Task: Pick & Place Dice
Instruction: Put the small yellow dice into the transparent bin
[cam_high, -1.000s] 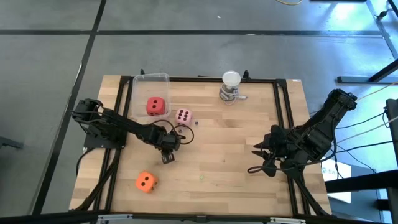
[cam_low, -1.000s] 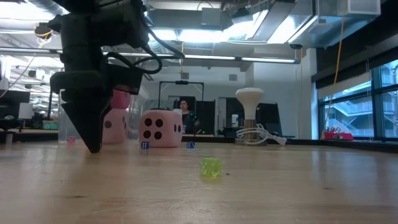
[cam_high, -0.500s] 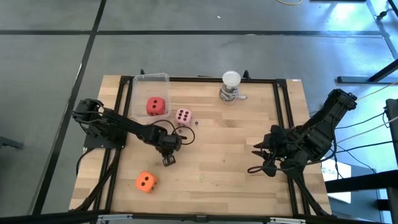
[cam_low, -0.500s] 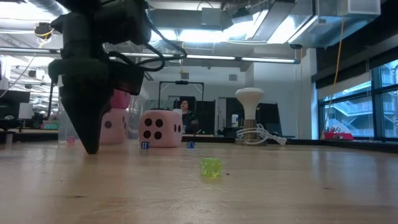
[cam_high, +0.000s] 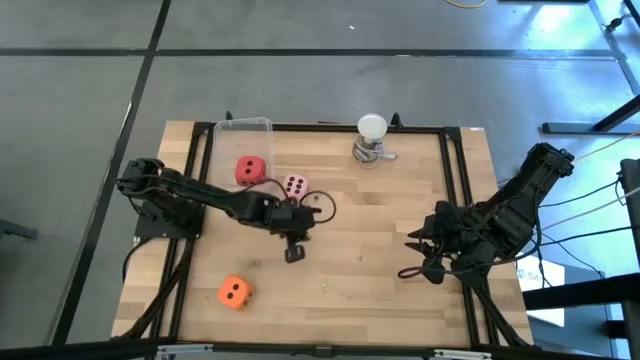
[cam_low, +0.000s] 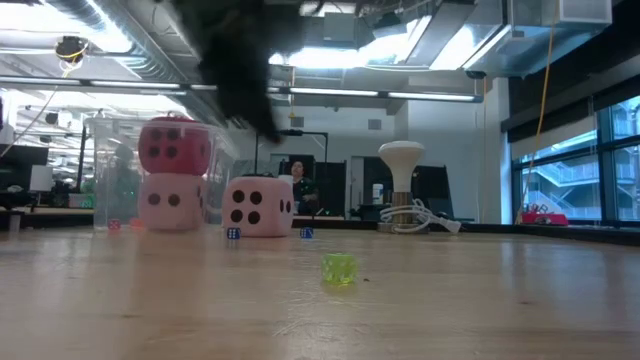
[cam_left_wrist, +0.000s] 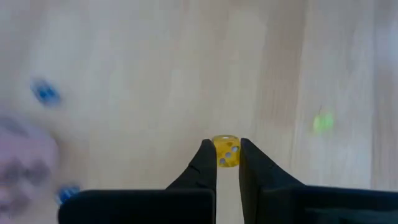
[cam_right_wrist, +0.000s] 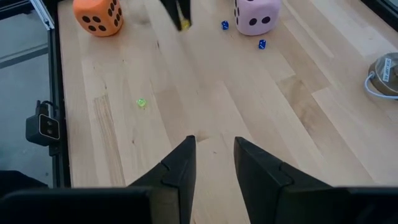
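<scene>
My left gripper (cam_high: 294, 252) hangs over the middle of the table, near the pink die (cam_high: 294, 186), and is shut on a tiny yellow die (cam_left_wrist: 226, 151). The red die (cam_high: 252, 170) sits on top of a second pink die (cam_low: 170, 200) inside the clear container (cam_high: 241, 126). The orange die (cam_high: 234, 291) rests on the table near its near-left corner. My right gripper (cam_high: 415, 258) waits open at the table's right side, touching nothing. My left gripper pinches the tiny yellow die by two opposite faces (cam_left_wrist: 218, 152) between its two fingers, only at their free ends. The fingers (cam_right_wrist: 180, 12) come from above, pointing down. The die is lifted clear of the table.
A tiny green die (cam_high: 323, 286) lies on the table's near middle, and two tiny blue dice (cam_right_wrist: 224, 25) (cam_right_wrist: 262, 44) lie beside the pink die. A white round-topped object (cam_high: 371, 138) on a metal base stands at the far edge. A person (cam_low: 296, 180) shows in the room behind.
My left gripper has risen from the table top, where its tips stood a second ago, and has moved toward the table's right edge. In the low view it no longer hides the container with the stacked dice.
</scene>
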